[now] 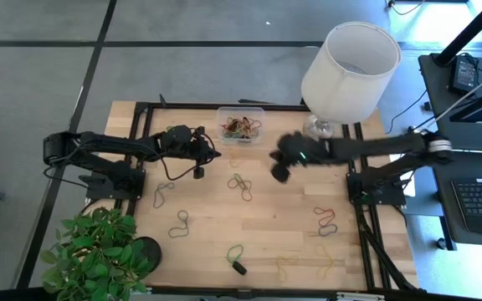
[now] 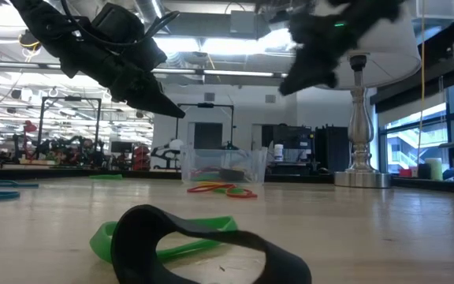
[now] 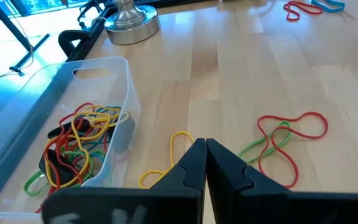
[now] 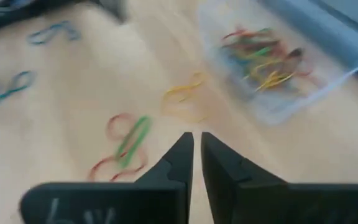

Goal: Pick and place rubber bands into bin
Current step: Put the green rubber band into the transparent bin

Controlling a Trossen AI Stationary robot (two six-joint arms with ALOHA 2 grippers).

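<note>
Nearest the low camera lies a wide black rubber band [image 2: 211, 244] curled over a flat green band [image 2: 164, 237] on the pale wooden table [image 1: 274, 226]; you have those at the table's front edge, well apart from everything else.

Your right gripper [image 4: 197, 149] hangs in the air near the small clear plastic bin [image 1: 241, 124], above a loose cluster of a red and a green band [image 4: 126, 146] with a yellow band [image 4: 182, 93] just beyond. Its fingers stand a narrow slit apart and pinch nothing that shows. Your left gripper [image 3: 205, 158] hovers beside the bin with its fingers pressed together and empty.

The bin sits at the far edge, just beside the white cylindrical lampshade [image 1: 350, 71], and already holds a tangle of coloured bands [image 3: 76, 146]. Many more bands lie scattered across the table.

The risks, as I judge them: with fingers this nearly closed, you could come down and slide off a thin band, or drag two tangled ones together. Both grippers working near the bin could also collide or nudge it.

No brand, label or writing can be read.
</note>
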